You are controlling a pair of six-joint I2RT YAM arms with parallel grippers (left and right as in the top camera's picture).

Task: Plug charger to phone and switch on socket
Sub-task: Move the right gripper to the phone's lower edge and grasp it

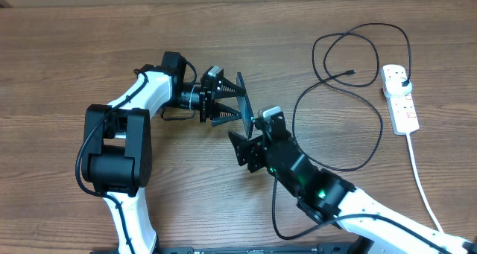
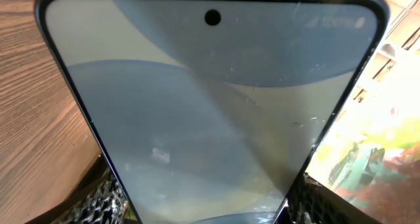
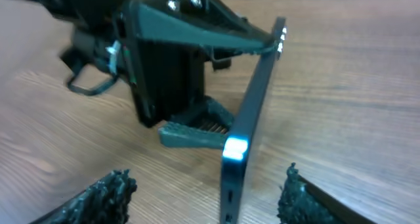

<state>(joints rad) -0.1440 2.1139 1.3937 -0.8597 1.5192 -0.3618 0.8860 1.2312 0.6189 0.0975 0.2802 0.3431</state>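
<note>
My left gripper (image 1: 232,103) is shut on the phone (image 1: 240,81) and holds it in the air above the table. In the left wrist view the phone's blue-grey screen (image 2: 210,106) fills the frame between my fingers. My right gripper (image 1: 253,132) is open, its fingers either side of the phone's near end without touching. In the right wrist view the phone (image 3: 252,112) stands edge-on between the open fingers (image 3: 203,188). The charger (image 1: 350,97) lies looped at the right, with its connector tip (image 1: 352,74) loose on the table and its black plug (image 1: 403,83) at the socket (image 1: 401,105).
The socket's thick white cord (image 1: 419,172) runs down the right side towards the front edge. A thin black cable (image 1: 277,209) loops beside my right arm. Bare wooden tabletop (image 1: 59,60) lies at the left.
</note>
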